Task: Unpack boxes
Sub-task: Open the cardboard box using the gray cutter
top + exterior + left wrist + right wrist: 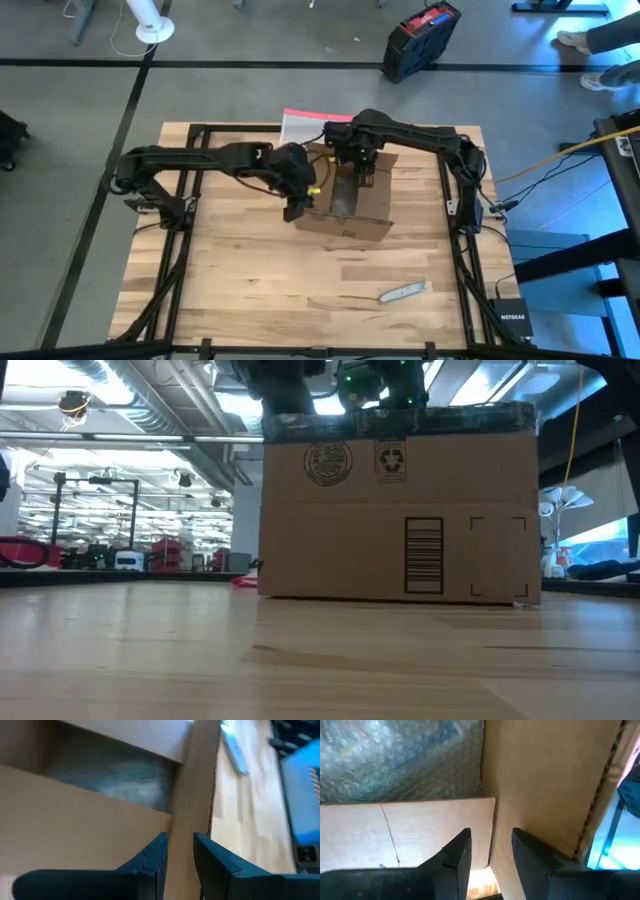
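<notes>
Progress: we judge the unpacking only begun. The cardboard box [345,205] stands with its top flaps folded out, so opening looks done, but the contents are not out yet.
Contents: inside the box we see a bubble-wrap bundle [395,760], filling the cavity; what it wraps we cannot tell.
Left to do: by our reading, lifting that bundle out and setting it on the table [250,290] beside the box.
Box position: upright near the middle of the table, its printed side with barcode [424,556] facing the low camera; a pink-edged pouch [305,122] lies just behind the box, and a small pale strip [404,292] lies well in front of it.
Left gripper [180,855]: at the left end of the box's front flap, fingers slightly spread with the flap's edge running up between them; whether they actually bite the cardboard we cannot tell.
Right gripper [491,850]: over the box's back part, reaching down inside; fingers apart and most likely pinching a vertical cardboard wall, with an inner flap just ahead of them and the bubble wrap beyond.
Risk note: we expect the box to shift unless the left gripper steadies it.
</notes>
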Controlling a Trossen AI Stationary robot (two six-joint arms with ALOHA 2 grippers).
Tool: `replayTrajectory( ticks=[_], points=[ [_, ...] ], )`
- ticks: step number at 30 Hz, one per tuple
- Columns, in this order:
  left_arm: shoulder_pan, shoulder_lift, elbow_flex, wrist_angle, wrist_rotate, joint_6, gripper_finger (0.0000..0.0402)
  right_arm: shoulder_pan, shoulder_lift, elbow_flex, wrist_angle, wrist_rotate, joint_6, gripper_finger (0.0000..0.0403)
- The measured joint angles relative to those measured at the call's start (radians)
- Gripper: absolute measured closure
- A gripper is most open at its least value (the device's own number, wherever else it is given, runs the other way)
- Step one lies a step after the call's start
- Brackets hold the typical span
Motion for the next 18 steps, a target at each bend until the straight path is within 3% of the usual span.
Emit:
replayTrajectory(
  ticks=[13,18],
  points=[
    [-0.116,0.034,0.004,-0.096,-0.015,0.075,0.0318,-0.070,0.004,-0.002,0.052,-0.043,0.005,0.0272],
    [-0.127,0.034,0.004,-0.131,-0.033,0.101,0.0318,-0.083,0.005,-0.002,0.099,-0.133,0.024,0.0272]
  ],
)
